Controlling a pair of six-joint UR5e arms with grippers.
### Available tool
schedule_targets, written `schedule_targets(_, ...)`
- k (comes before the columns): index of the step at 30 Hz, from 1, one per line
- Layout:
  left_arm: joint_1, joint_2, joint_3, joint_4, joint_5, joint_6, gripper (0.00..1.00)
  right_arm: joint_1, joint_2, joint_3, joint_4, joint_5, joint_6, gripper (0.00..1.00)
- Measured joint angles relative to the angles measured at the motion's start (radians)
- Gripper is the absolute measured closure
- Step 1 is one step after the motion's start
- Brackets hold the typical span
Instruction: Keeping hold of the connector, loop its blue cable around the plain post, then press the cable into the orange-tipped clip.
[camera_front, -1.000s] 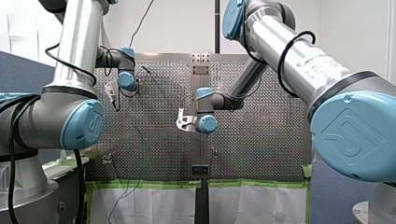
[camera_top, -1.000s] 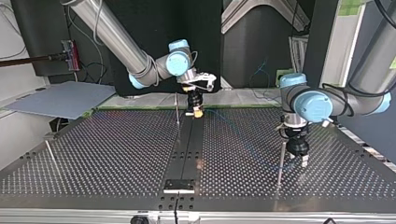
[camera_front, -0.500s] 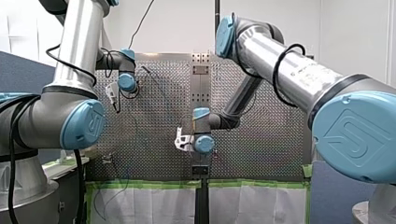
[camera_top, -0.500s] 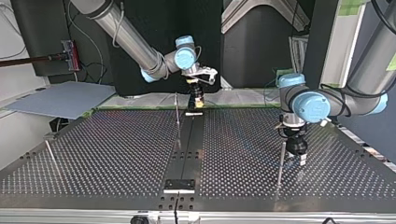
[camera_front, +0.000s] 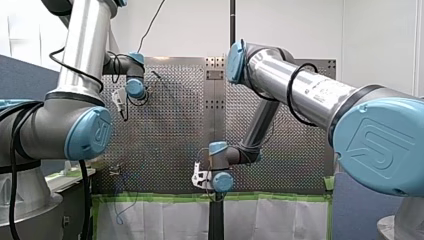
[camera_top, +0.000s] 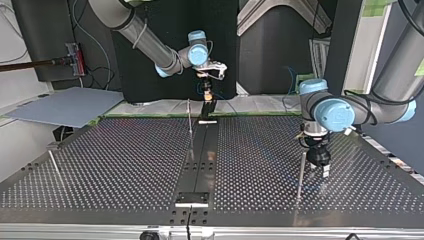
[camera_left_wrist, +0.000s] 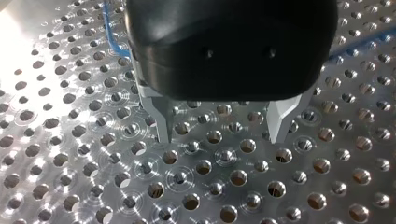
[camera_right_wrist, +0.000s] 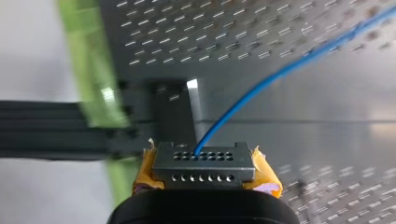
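Connector (camera_right_wrist: 201, 162), seemingly light and rigid, sits clamped by its sides in my right gripper (camera_right_wrist: 204, 171) over the table's (camera_top: 125, 160) arm-side edge, trailing a thin, likely floppy cable (camera_right_wrist: 280, 74); my left gripper (camera_left_wrist: 219, 126) hangs spread, empty.

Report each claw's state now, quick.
Left claw: open, holding nothing.
Right claw: closed on the connector, with the blue cable running out of it.

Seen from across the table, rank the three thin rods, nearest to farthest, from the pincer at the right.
In the top view, from my left pincer:
1. Right rod, just beside it.
2. Middle rod, mid-table, toward the back.
3. Left rod, at the far left.
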Motion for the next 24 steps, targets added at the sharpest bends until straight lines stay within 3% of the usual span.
schedule_targets(4, 0.000, 0.000, 0.000, -0.001, -0.006, 0.001, 0.00, -0.011, 0.042, 0.040, -0.041, -0.001, 0.039, 1.00)
schedule_targets(7, 0.000, 0.000, 0.000, -0.002, -0.007, 0.001, 0.00, -0.020, 0.073, 0.071, -0.072, 0.001, 0.058, 1.00)
schedule_targets(15, -0.001, 0.000, -0.001, -0.007, -0.008, 0.001, 0.00, -0.048, 0.151, 0.124, -0.150, 0.010, 0.067, 1.00)
schedule_targets(24, 0.001, 0.000, 0.000, -0.008, -0.009, 0.001, 0.00, -0.094, 0.239, 0.187, -0.238, 0.012, 0.068, 1.00)
